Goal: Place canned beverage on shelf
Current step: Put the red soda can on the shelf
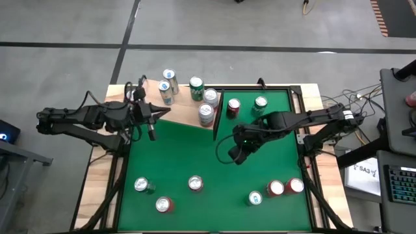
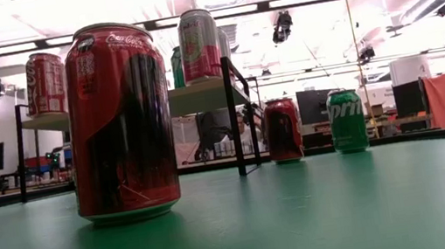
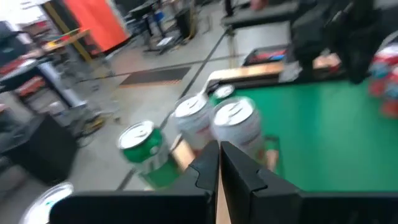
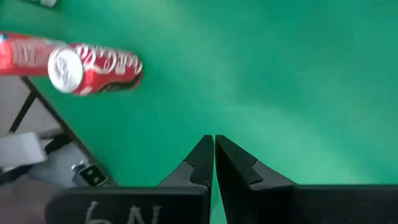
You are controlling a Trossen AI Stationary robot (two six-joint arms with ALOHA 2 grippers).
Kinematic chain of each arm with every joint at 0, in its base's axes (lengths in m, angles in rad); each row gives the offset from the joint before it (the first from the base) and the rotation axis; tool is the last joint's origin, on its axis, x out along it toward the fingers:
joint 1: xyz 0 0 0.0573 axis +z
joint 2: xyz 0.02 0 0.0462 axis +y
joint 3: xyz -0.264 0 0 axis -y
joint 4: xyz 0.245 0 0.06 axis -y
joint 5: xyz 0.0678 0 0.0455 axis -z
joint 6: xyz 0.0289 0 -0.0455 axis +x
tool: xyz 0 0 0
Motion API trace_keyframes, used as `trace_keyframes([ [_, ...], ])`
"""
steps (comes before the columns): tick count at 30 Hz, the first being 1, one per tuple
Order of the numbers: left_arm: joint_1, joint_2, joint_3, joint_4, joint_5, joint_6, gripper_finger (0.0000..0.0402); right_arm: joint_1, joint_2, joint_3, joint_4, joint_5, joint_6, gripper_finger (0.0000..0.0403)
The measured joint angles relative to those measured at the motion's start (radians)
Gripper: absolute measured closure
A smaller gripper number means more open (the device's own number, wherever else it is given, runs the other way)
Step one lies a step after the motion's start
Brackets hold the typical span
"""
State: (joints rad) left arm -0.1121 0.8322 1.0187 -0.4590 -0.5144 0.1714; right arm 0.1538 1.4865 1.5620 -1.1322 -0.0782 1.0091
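Note:
The shelf [image 1: 185,116] is a pale wood board with a dark end panel [image 1: 217,112] at the table's far left. Several cans stand on it, among them a green one [image 1: 196,88] and a silver one [image 1: 206,114]. A red can [image 1: 233,107] and a green can [image 1: 260,104] stand on the green table just right of the panel. My left gripper [image 1: 162,114] is shut and empty over the shelf, pointing at its cans [image 3: 236,124]. My right gripper [image 1: 235,156] is shut and empty above the table's middle [image 4: 214,140].
Several more cans stand near the table's near edge, such as a silver one [image 1: 142,185], a red one [image 1: 164,205] and a red pair [image 1: 286,187]. The low view shows a big red can [image 2: 120,122] close up. Open green table [image 1: 182,153] lies between the arms.

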Motion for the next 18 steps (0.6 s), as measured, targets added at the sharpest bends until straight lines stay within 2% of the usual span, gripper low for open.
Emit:
trace_keyframes([
  [5, -0.018, -0.011, 0.0, 0.05, 0.113, -0.019, 0.0402, 0.042, 0.001, 0.0, -0.064, -0.035, 0.085, 0.0394],
  [10, -0.048, -0.006, -0.007, 0.077, 0.115, -0.025, 0.0402, 0.092, 0.001, 0.0, -0.152, -0.054, 0.143, 0.0394],
  [18, -0.068, 0.011, -0.007, 0.078, 0.115, -0.057, 0.0402, 0.227, 0.001, 0.0, -0.178, -0.053, -0.142, 0.0394],
])
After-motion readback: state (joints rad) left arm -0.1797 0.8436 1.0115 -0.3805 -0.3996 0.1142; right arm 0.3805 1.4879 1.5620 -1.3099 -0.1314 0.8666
